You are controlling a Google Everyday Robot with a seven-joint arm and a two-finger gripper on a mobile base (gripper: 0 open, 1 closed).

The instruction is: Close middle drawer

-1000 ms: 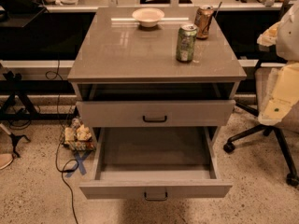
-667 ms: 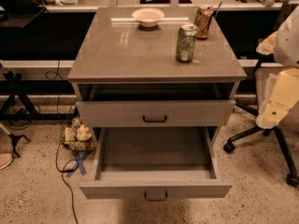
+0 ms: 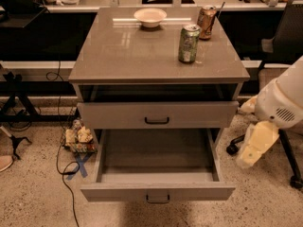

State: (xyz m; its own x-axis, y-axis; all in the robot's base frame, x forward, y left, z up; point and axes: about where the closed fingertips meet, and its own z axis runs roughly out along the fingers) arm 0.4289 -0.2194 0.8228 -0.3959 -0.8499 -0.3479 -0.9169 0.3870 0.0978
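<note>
— How far along is the closing?
— Not started, I'd judge. The middle drawer is pulled well out toward the near side.
— And the gripper?
— The gripper hangs to the right, apart from the drawer. It is open.

No legible text, green can label unreadable (gripper low right, beside cabinet)
</note>
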